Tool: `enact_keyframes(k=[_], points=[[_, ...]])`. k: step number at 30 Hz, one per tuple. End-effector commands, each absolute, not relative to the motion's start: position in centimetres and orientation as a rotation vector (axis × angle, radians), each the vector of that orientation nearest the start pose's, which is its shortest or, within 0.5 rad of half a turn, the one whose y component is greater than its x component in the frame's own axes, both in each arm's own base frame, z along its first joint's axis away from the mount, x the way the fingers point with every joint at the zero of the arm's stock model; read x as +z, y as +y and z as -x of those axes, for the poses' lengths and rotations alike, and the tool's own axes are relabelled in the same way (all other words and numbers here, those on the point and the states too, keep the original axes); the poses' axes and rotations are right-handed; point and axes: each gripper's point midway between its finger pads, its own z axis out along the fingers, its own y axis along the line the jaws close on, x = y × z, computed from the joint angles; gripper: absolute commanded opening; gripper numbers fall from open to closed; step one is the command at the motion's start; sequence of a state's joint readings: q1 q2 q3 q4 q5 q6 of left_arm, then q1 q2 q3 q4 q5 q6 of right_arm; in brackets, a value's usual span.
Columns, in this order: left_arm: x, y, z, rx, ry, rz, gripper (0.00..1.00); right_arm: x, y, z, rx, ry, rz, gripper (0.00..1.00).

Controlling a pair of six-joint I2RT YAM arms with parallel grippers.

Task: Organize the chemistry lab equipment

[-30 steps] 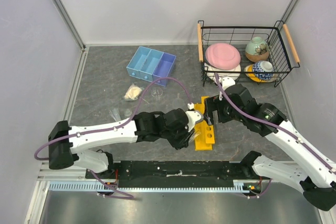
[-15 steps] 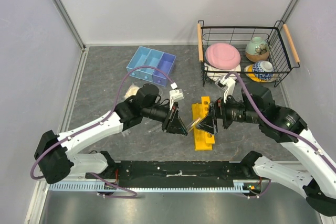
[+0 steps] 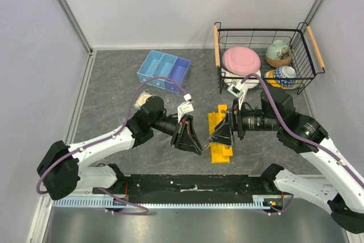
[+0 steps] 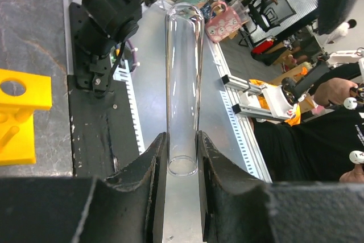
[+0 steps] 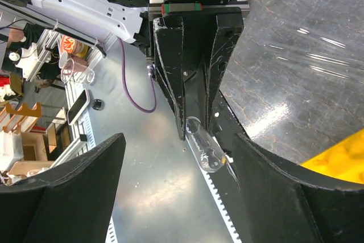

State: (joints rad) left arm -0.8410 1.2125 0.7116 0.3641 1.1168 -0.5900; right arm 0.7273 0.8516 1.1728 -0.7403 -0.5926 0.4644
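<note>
My left gripper [image 3: 195, 142] is shut on a thin clear test tube [image 3: 207, 140] and holds it level above the table, pointing at my right gripper [image 3: 218, 138]. In the left wrist view the tube [image 4: 183, 78] stands out from between the closed fingers [image 4: 149, 163]. In the right wrist view my right gripper [image 5: 177, 140] is wide open, and the tube's round end [image 5: 206, 153] pokes toward it from the left gripper's black fingers [image 5: 196, 72], touching neither right finger. The yellow rack [image 3: 222, 151] lies on the table under my right gripper. The blue three-compartment tray [image 3: 164, 71] is at the back left.
A black wire basket [image 3: 216, 45] with wooden handles holds a pink plate [image 3: 242, 59] and ceramic bowls [image 3: 278, 53] at the back right. The arms' black base plate [image 3: 193, 186] runs along the near edge. Grey walls close in the left, back and right.
The left arm rose and turned the tube level toward the right gripper. The right gripper swung to face it and came closer, jaws open.
</note>
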Motion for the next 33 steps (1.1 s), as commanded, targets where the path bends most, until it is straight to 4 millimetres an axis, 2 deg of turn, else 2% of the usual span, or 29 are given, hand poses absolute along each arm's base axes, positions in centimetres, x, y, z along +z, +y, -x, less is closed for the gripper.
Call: enact_keyframes(k=[1,9,18,25,29,33], points=[[27.4,-32.4,-6.0,-1.966,1.517,-1.278,0.02,33.9,24.8,-10.0,1.369,2.008,0.716,0.82],[27.9,-32.1,-6.6,-1.956,1.499,-1.252,0.02,33.9,24.9,-9.8,1.387,2.011,0.716,0.73],[27.3,-32.5,-7.4,-1.975,1.525,-1.231,0.02,33.3,25.1,-10.0,1.392,2.037,0.707,0.52],[27.2,-32.6,-7.5,-1.985,1.524,-1.228,0.02,33.1,25.3,-10.2,1.39,2.041,0.706,0.47],[27.1,-32.6,-7.5,-1.986,1.527,-1.227,0.02,32.9,25.4,-10.5,1.385,2.049,0.702,0.38],[27.1,-32.6,-7.5,-1.987,1.533,-1.226,0.02,32.8,25.4,-10.7,1.375,2.053,0.69,0.24]])
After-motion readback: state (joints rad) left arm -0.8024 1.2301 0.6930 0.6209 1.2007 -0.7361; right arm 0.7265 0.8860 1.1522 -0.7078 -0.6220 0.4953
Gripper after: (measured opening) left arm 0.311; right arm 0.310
